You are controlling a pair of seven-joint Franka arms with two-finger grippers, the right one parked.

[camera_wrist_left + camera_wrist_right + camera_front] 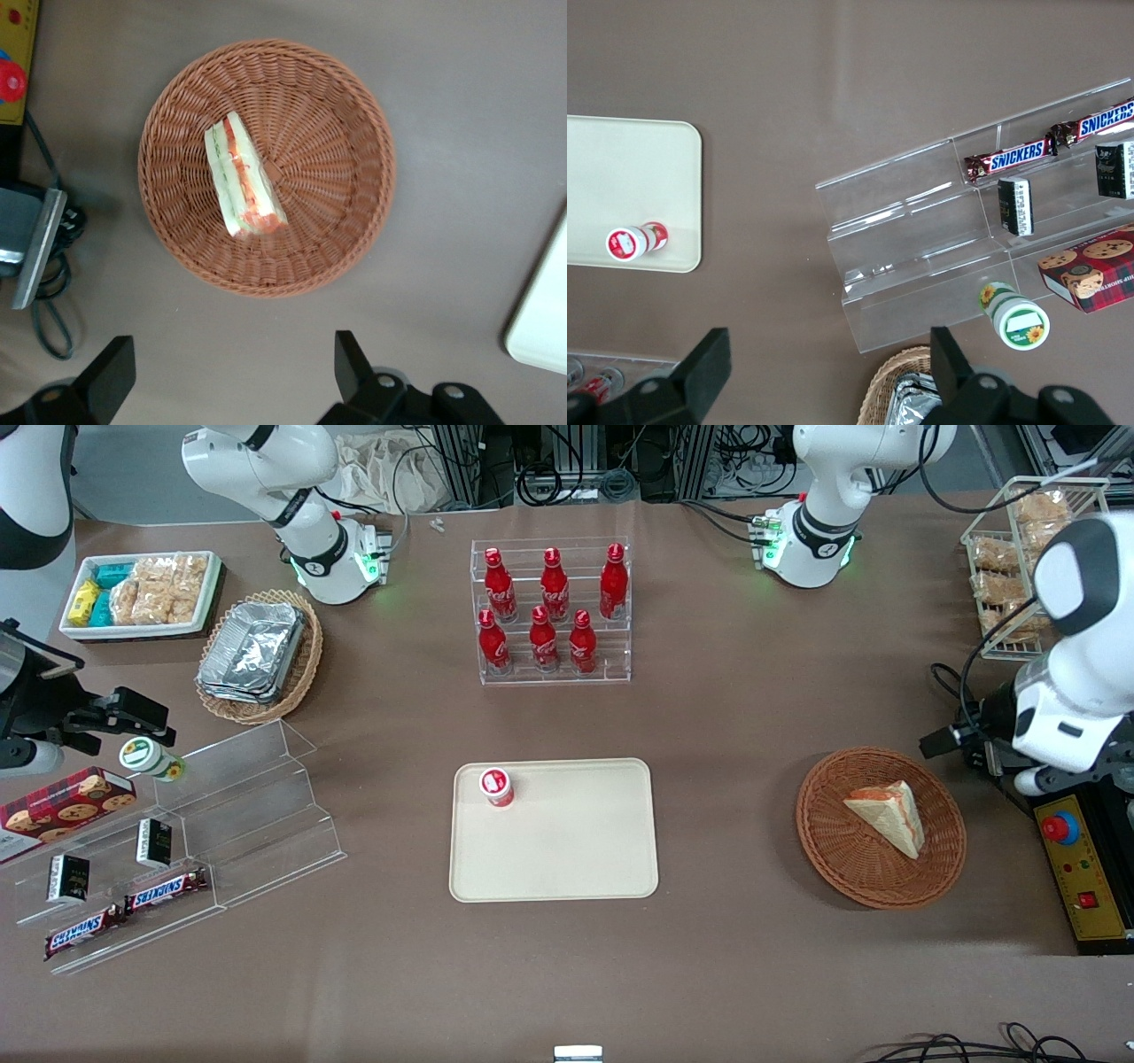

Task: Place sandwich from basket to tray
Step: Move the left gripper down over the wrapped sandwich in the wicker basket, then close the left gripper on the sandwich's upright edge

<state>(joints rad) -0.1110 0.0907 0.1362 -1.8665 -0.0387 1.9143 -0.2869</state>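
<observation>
The sandwich (889, 815) (242, 186), a pale wedge with an orange-red filling edge, lies in the round reddish-brown wicker basket (833, 841) (345, 177). My left gripper (979, 748) (232, 372) hangs open and empty above bare table just outside the basket's rim, toward the working arm's end of the table. Its two black fingers (350, 363) stand wide apart and touch nothing. The cream tray (567, 841) (545, 310) (620, 177) lies flat beside the basket, toward the parked arm's end, with a small red-and-white cup (497, 786) (633, 241) standing in one corner.
A yellow control box with a red button (1076, 868) and cables lies close to the basket. A clear rack of red cola bottles (551, 611) stands farther from the camera than the tray. A wire rack of snacks (1010, 558) is near the working arm's base. Clear stepped shelves (221, 824) stand toward the parked arm's end.
</observation>
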